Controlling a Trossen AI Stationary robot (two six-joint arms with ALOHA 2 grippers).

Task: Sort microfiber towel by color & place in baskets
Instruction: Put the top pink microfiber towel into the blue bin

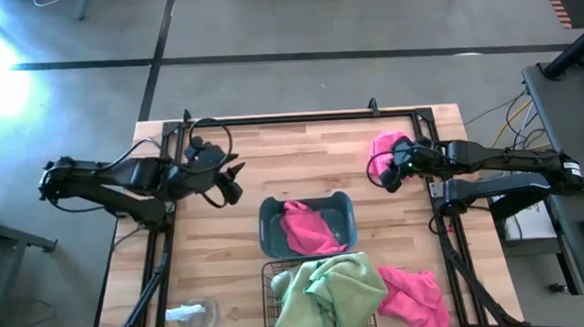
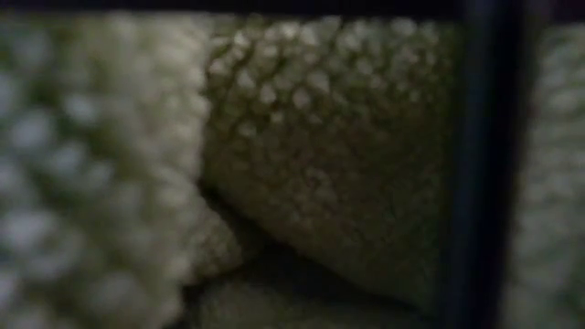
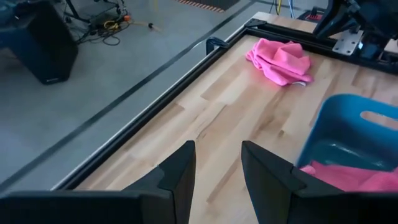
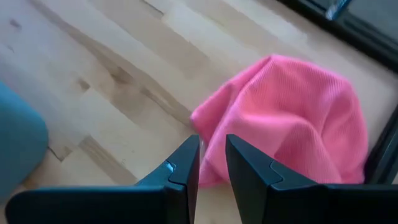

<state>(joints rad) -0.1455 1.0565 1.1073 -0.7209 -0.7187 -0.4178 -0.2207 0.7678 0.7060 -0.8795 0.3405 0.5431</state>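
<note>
I work over a pale wooden butcher-block table edged with a black metal frame; beyond it lies a grey concrete floor crossed by dark lines, with cables and a desk off to my right side.

My right gripper hovers at the near edge of a crumpled pink towel, fingers a narrow gap apart and holding nothing; the cloth lies just ahead of the tips. My left gripper waits on the opposite side of the table, fingers also narrowly parted and empty, bare wood between them and the blue-grey bin off to one side ahead.

I count three pink towels: the one at my right claw, one inside the blue-grey bin, and one lying on the wood beside the black wire basket. Green towels fill that basket in a heap; I cannot tell how many. Two baskets in all, standing close together. A small white-and-clear object sits at the table corner on my left arm's side.
</note>
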